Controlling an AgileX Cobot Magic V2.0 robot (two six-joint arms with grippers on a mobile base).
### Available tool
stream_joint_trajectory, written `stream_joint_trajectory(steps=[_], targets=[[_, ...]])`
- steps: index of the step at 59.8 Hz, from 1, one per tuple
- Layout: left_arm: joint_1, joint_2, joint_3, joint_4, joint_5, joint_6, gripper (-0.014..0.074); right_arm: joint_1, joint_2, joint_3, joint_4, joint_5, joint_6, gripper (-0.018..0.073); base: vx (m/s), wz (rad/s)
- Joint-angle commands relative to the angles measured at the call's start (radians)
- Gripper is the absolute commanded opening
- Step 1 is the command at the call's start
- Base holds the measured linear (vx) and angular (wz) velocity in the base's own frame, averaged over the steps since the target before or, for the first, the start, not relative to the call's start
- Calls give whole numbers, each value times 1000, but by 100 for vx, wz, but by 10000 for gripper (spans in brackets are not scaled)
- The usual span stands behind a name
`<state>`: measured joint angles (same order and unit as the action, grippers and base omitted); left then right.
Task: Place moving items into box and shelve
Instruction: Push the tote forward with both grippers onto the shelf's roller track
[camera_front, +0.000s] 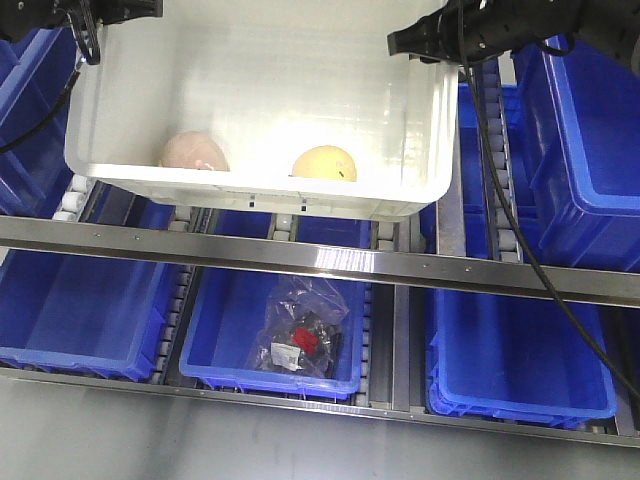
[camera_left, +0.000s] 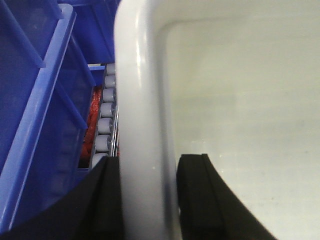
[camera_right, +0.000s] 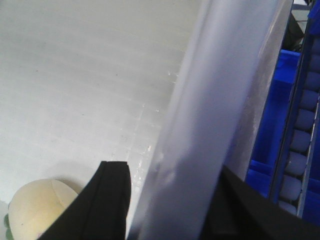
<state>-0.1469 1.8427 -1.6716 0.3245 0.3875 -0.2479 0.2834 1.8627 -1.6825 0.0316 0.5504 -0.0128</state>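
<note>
I've got the left pincer (camera_left: 145, 200) and right pincer (camera_right: 165, 200) each clamped on a rim of the white crate (camera_front: 260, 190) over the shelf rollers (camera_left: 106, 120), both lumps (camera_front: 195, 152) inside, and uneven pushing could skew and jam it.

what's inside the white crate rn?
White crate holds two lumps against its near wall: pinkish one, yellow one. Their undersides are hidden behind the wall.

Blue bins (camera_front: 590, 150) are crowding both ends of the white crate (camera_front: 260, 190), leaving only narrow gaps over the rollers (camera_left: 105, 120). Above the crate's floor, room is lying open except along the near wall, where two lumps (camera_front: 195, 152) are sitting.
</note>
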Motion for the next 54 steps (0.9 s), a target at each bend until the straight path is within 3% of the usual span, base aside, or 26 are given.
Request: stream_joint_trajectory(steps=[1,9,19,27,43,54], targets=[[-12,-56,-43,11,-181,9,-1,36,-77,-48,28,-163,-56,-1,0,0],[-12,-52,-43,6,-180,9,-1,57,-73,-48,8,-170,-56,-1,0,0],[-13,-52,-43,-86,-177,11,-1,54,-67,-48,-3,-159,-56,-1,0,0],[-13,-52,-43,-93,-170,13,-1,53,-67,-48,-38,-143,-45,-1,0,0],[-13,-52,-43,-91,-114,22,1,53,-67,-48,-195,-143,130,1,0,0],[-13,-52,-43,-91,-117,22,17,53,-67,-48,-200,-140,155,27,0,0]])
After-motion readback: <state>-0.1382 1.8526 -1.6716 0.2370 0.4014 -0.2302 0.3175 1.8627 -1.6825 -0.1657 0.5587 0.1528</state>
